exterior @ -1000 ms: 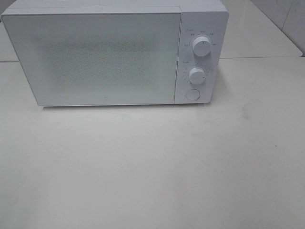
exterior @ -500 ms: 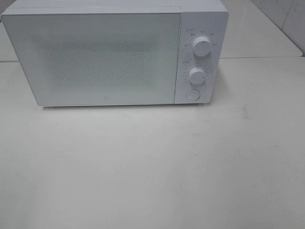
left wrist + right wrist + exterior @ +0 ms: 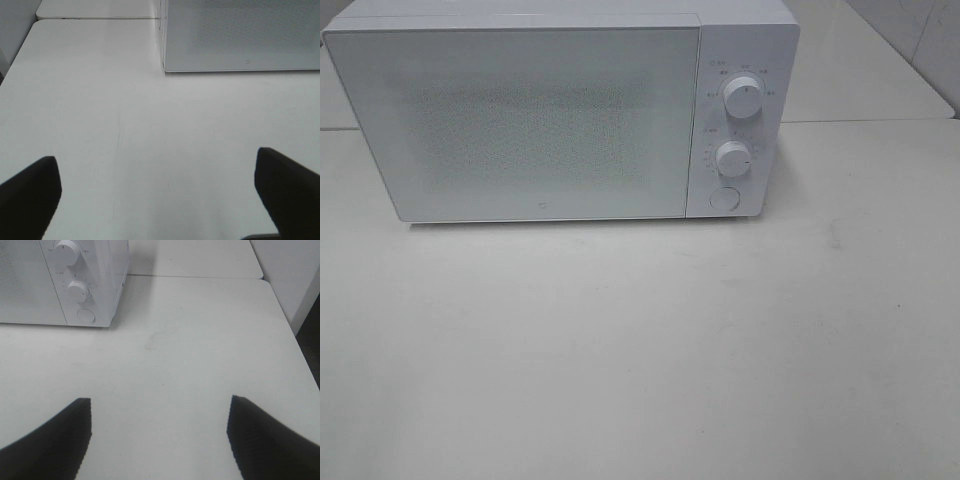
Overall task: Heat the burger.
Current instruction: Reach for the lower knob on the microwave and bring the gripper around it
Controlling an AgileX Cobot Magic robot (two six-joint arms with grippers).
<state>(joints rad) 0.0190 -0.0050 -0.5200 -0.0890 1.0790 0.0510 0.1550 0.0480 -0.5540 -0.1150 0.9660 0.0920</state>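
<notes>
Three cameras, one microwave (image 3: 560,110).
The high camera looks down on its front; the wrist cameras look forward, low over the table (image 3: 640,350), past the left gripper (image 3: 155,160) and right gripper (image 3: 160,400), to it ahead.

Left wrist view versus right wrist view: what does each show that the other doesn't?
Only the left wrist view: the door's lower left corner and the left gripper. Only the right wrist view: the upper knob, the lower knob, the round button and the right gripper. Both: the white microwave on the table, fingers spread wide with nothing between them, and no burger.
</notes>
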